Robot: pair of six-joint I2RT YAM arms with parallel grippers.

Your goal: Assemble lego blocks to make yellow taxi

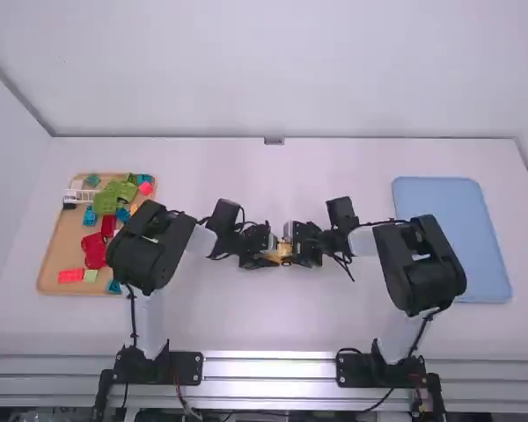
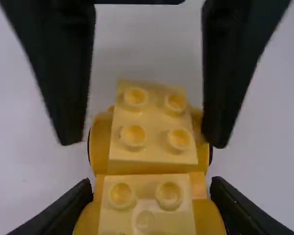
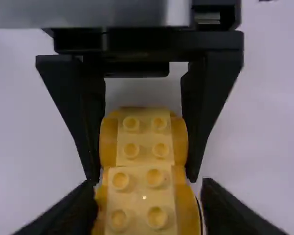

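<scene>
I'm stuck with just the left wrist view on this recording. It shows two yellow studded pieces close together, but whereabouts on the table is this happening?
Observer: Around the middle of the table. The high view shows the left gripper and right gripper meeting there, with yellow pieces between them.
Operator: Are there other parts lying around, and on which side?
Observer: Yes. In the high view, a wooden tray on the left side holds more, including red blocks and a green piece.
</scene>
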